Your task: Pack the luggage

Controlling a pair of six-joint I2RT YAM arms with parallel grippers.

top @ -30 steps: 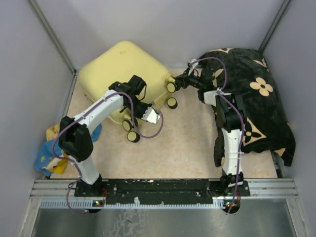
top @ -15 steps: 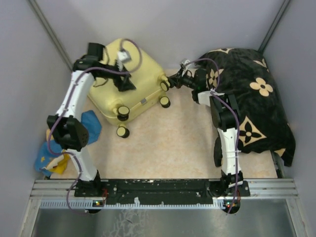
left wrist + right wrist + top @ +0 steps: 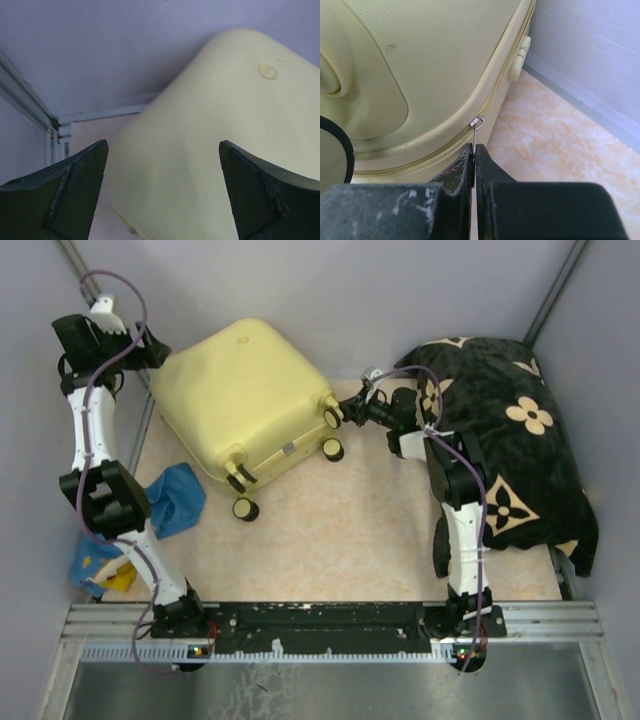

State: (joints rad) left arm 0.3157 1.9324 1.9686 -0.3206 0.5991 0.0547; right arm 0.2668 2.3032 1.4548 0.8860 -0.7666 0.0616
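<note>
The luggage (image 3: 245, 390), a closed pale yellow hard-shell suitcase, lies on the floor at the back left with its black wheels (image 3: 246, 508) facing the arms. My left gripper (image 3: 148, 350) hangs open by the case's far-left corner; in the left wrist view the yellow shell (image 3: 225, 125) fills the space beyond the wide-apart left gripper (image 3: 162, 145), untouched. My right gripper (image 3: 352, 410) is at the case's right corner. In the right wrist view the right gripper (image 3: 473, 146) is shut on the thin metal zipper pull (image 3: 476, 131) of the luggage (image 3: 420, 60).
A big black cloth with beige flower motifs (image 3: 510, 440) is heaped at the right, behind the right arm. A blue cloth (image 3: 170, 502) and a blue-and-yellow item (image 3: 100, 565) lie at the left. Grey walls close in on three sides.
My left gripper has opened and swung from the wheels at the case's front up to its far-left corner. The case shifted slightly. The right gripper has kept hold of the zipper pull.
</note>
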